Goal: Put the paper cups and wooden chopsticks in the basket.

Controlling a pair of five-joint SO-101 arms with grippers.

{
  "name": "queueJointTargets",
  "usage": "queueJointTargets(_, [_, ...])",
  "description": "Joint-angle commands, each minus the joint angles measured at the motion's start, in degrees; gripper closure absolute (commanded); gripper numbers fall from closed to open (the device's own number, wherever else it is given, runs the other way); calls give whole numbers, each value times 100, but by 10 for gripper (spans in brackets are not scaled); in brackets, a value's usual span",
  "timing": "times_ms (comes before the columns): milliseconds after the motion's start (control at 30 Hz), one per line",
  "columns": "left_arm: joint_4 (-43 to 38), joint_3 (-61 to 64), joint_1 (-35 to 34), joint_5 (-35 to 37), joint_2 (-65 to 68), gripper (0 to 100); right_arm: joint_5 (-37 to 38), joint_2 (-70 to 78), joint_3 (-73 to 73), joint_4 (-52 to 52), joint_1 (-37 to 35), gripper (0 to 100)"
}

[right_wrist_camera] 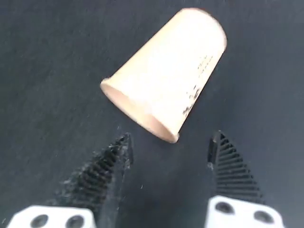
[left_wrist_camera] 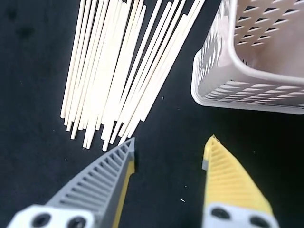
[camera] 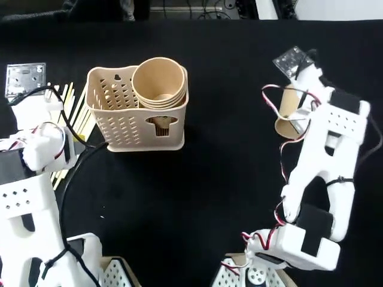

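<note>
High view, basket: the basket (camera: 119, 119) stands upright on the black counter (camera: 215, 191), left of centre.
High view, stowed cups: a nested stack of paper cups (camera: 158, 84) sits upright inside the basket at its right end.
High view, loose cup: one loose cup (camera: 289, 110) lies on its side under the wrist of the right arm (camera: 326, 143), well apart from the basket.
High view, chopsticks: the chopsticks (camera: 76, 110) lie flat on the counter just beside the basket's left wall, partly covered by the left arm (camera: 30, 155).
Left wrist view, hand: the left hand (left_wrist_camera: 170, 142) is spread wide and holds nothing. It is poised over bare counter between the near ends of the chopsticks and the basket's corner.
Left wrist view, chopsticks: a loose fan of overlapping sticks, ends uneven.
Right wrist view, hand: the right hand (right_wrist_camera: 171, 138) is spread apart and empty.
Right wrist view, loose cup: on its side, rim towards the hand and roughly in line with the gap. No contact visible.
Risk, cup: likely to roll if one finger touches first. The thin wall may crush under a hard squeeze.
Risk, chopsticks: lying flat and thin, so a pinch may catch only a few and scatter the rest.
Risk, basket: it looks light. Long sticks catching the rim could tip or shove it, and the stack already takes up room.
</note>
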Motion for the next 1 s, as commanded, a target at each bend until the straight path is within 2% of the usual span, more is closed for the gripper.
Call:
queueJointTargets(0, [-26,-22,-66,-88,0,761,53,-40,303,-598,18,740])
queueJointTargets(167, [290,-31,-75,-325,-44,761,44,-40,1103,-1653,18,760])
queueJointTargets(333, [580,-31,-92,-369,-62,761,44,-40,1534,-2585,-9,870])
queueJointTargets(467, [782,-31,-92,-387,-62,761,35,-145,1543,-2690,-9,963])
queueJointTargets(500, [800,-22,-92,-396,-62,761,35,-277,1534,-2629,-9,990])
queueJointTargets(633, [809,-22,-92,-396,-62,762,35,-1068,1543,-2268,-18,988])
queueJointTargets(800, [809,-22,-57,-396,-62,764,-35,-2193,1341,-1187,-123,987])
queueJointTargets(967, [809,-22,-75,-396,-62,765,-1398,-2765,268,571,-422,987])
